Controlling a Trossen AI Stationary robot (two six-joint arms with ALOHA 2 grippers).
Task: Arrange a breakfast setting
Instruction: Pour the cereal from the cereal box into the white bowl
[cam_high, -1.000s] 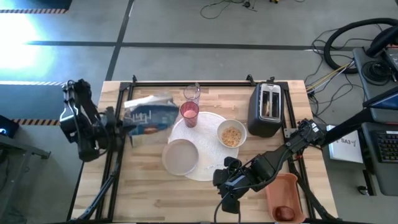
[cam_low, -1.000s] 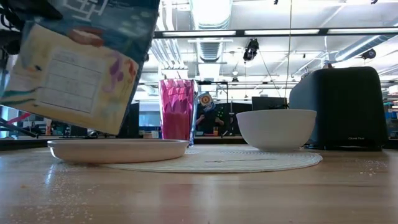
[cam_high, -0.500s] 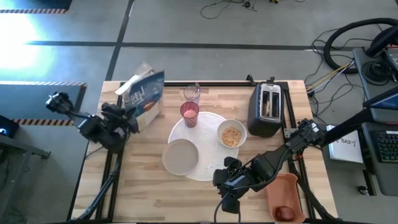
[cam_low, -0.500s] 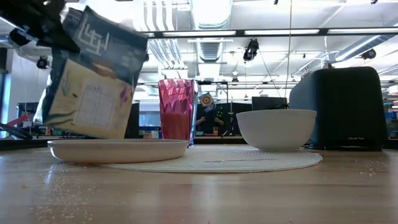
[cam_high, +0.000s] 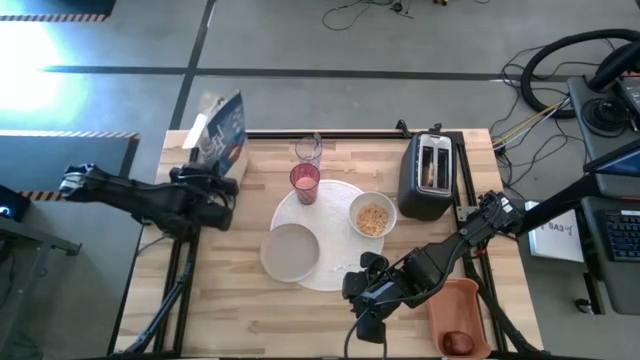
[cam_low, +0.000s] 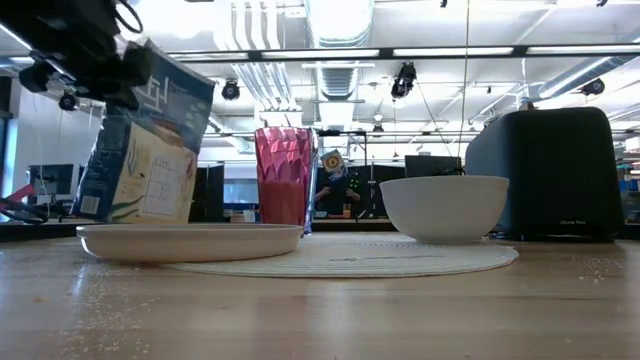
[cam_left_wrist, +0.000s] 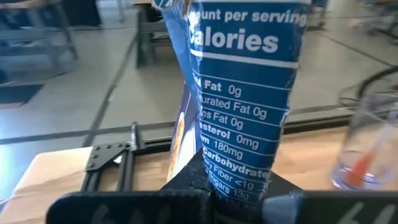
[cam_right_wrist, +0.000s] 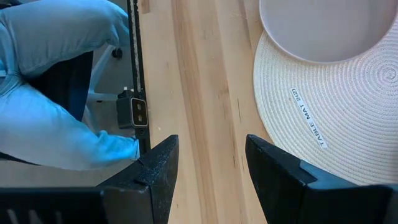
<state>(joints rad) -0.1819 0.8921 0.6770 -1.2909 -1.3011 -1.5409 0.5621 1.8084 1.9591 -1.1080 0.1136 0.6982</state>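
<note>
Swung clear of the small white bowl (cam_high: 372, 217) of cereal beside the pink tumbler (cam_high: 304, 183), the blue cereal box (cam_high: 221, 131) is reaching the desk (cam_high: 230, 300) corner clamped in the left gripper (cam_high: 222, 185), while the right gripper (cam_high: 358, 299) is waiting with fingers apart, toast and fruit seemingly unplaced.

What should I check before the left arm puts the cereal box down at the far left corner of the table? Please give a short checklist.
1. Left hand holds the cereal box firmly: ok.
2. Box upright: ok, slightly tilted in the low view.
3. Box clear of the clear glass and pink tumbler: ok.
4. Box bottom above or touching the table: cannot tell.
5. Small white bowl filled with cereal: ok.
6. Right hand open, waiting at the near edge: ok.
</note>
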